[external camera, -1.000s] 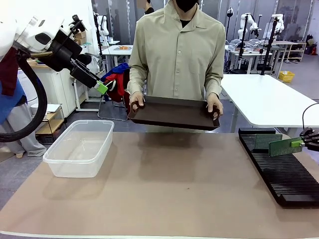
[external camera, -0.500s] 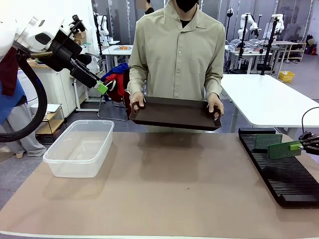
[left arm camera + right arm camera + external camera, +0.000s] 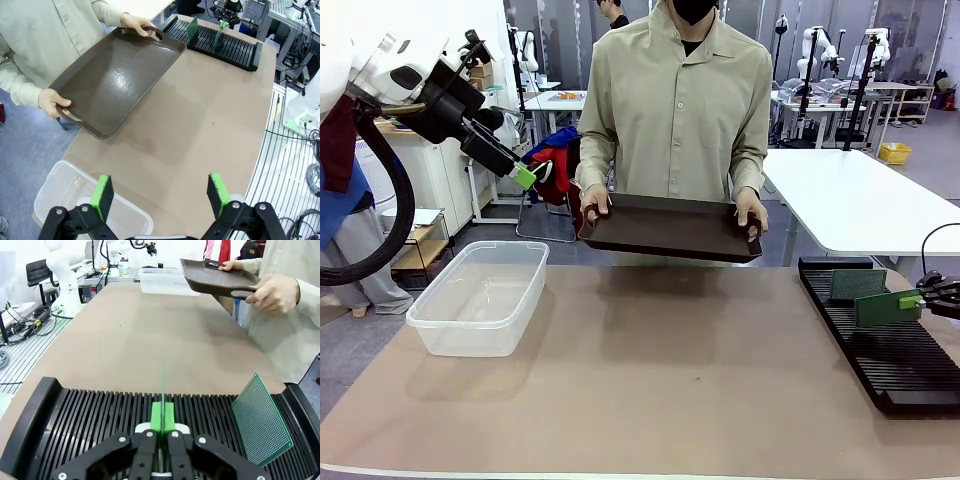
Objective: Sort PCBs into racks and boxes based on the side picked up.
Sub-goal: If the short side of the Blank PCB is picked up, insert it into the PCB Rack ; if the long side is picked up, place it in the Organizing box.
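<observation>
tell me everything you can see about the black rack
The black rack is a long, low tray of what looks like moulded plastic, with many fine parallel slots across its top and raised end walls. It lies flat at the table's right edge. One green PCB stands tilted in a slot near its far end. The right pincer, shut on a second PCB held edge-on, hovers above its slots.
</observation>
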`<action>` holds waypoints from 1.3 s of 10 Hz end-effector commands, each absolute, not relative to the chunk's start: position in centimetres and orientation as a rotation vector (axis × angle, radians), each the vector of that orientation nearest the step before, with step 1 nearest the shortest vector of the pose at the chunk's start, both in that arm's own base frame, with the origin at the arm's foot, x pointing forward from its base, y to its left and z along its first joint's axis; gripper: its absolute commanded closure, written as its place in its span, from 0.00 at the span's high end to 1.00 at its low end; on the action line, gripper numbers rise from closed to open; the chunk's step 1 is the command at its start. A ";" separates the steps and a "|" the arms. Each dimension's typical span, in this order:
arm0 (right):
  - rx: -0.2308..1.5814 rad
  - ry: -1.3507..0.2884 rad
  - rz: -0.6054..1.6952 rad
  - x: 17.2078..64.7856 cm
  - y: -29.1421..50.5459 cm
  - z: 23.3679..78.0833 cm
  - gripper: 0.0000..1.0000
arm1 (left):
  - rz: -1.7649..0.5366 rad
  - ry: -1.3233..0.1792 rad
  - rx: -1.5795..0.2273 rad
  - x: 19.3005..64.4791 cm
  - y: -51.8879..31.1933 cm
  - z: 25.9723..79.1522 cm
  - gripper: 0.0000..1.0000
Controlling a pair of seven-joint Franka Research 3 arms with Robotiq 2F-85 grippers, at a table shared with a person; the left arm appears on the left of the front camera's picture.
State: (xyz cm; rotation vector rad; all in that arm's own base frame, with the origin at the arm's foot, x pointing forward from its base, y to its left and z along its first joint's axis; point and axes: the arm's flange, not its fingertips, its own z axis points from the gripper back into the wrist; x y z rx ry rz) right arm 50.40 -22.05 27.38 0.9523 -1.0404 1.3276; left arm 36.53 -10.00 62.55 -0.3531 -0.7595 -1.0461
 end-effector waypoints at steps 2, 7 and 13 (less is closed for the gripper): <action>0.943 -1.044 1.333 50.4 -22.1 27.9 0.02 | -1.047 -0.754 -0.358 36.4 -9.9 62.5 1.00; 0.948 -1.036 1.333 50.6 -22.1 26.9 0.02 | -1.047 -0.754 -0.358 36.4 -9.9 62.5 1.00; 0.953 -1.073 1.366 50.7 -22.1 26.0 0.02 | -1.047 -0.754 -0.358 36.4 -9.9 62.5 1.00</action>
